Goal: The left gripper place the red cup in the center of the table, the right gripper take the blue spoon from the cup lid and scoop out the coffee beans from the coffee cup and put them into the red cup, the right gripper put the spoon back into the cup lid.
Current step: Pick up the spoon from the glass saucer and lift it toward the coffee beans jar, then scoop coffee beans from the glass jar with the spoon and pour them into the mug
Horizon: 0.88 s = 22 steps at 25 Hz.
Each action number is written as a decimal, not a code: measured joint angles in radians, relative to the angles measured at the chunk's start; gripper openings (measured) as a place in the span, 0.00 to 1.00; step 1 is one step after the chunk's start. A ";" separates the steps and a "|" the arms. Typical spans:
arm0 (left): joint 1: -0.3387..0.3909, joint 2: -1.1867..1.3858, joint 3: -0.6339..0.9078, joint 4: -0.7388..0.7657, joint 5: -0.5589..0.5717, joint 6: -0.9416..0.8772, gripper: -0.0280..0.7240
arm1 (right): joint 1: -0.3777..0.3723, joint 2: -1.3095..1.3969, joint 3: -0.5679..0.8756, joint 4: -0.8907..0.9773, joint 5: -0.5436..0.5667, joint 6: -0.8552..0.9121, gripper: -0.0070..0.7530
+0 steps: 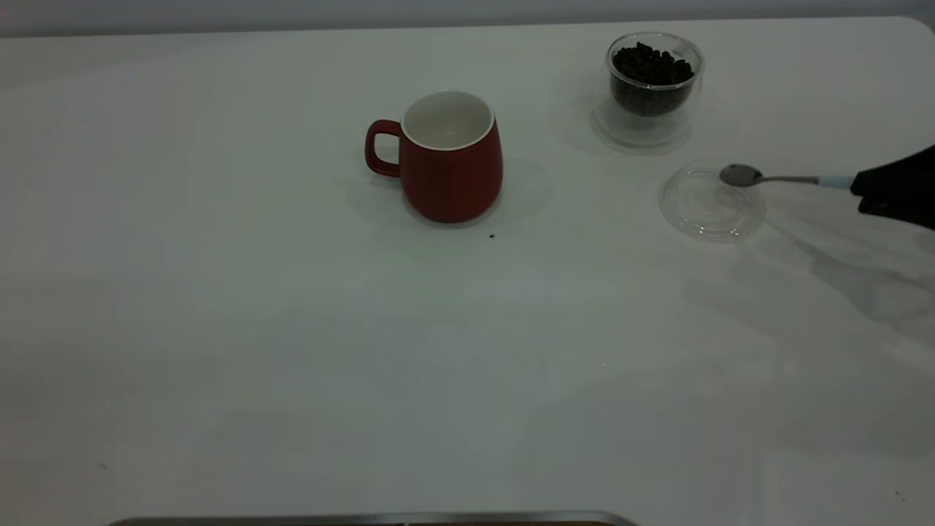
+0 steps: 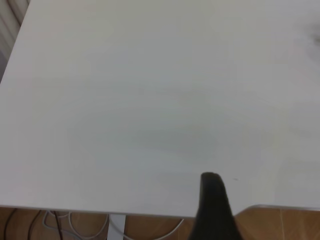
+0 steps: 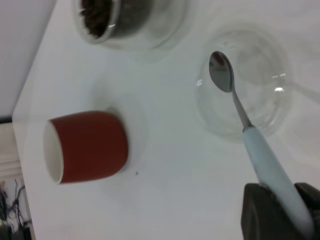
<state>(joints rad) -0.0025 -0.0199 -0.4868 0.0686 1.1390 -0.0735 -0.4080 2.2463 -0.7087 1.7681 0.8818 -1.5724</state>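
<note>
- exterior: red cup (image 1: 451, 156) upright mid-table (image 1: 292, 351); right gripper (image 1: 862, 191) at the right edge clamps the blue spoon (image 1: 785, 178), bowl over the cup lid (image 1: 712, 201).
- left wrist: left gripper (image 2: 215, 210) over bare table, can't tell its opening.
- right wrist: fingers (image 3: 260, 212) pinch the spoon handle; coffee beans (image 3: 96, 15) fill the coffee cup (image 3: 125, 22).

The black right gripper (image 1: 862, 191) is cut off by the exterior view's right edge. It hides the end of the pale-blue-handled metal spoon (image 1: 785, 179). The left wrist view shows only one dark finger (image 2: 214, 207) of the left gripper.
</note>
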 joint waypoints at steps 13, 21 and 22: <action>0.000 0.000 0.000 0.000 0.000 0.000 0.82 | 0.088 -0.145 -0.021 0.008 0.031 -0.052 0.16; 0.000 0.000 0.000 0.000 0.000 0.000 0.82 | 0.201 -0.145 -0.192 0.006 -0.142 -0.003 0.16; 0.000 0.000 0.000 0.000 0.000 0.000 0.82 | 0.214 -0.145 -0.209 0.006 -0.171 0.001 0.16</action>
<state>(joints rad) -0.0025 -0.0199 -0.4868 0.0686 1.1390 -0.0735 -0.1942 2.1011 -0.9179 1.7744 0.7109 -1.5717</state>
